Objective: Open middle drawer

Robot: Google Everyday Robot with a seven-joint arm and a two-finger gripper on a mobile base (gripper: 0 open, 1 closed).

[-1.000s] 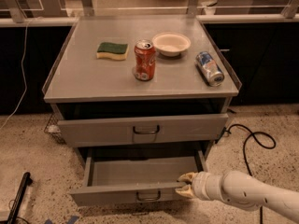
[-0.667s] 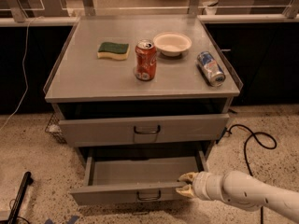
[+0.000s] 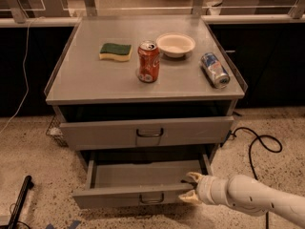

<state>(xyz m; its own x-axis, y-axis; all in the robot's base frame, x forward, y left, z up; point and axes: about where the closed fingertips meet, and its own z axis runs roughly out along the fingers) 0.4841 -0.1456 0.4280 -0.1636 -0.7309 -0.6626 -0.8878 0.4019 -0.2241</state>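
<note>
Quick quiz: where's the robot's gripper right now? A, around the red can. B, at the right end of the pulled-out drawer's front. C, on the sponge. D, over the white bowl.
B: the gripper is low down at the right end of the middle drawer front, well below the red can on the cabinet top.
</note>
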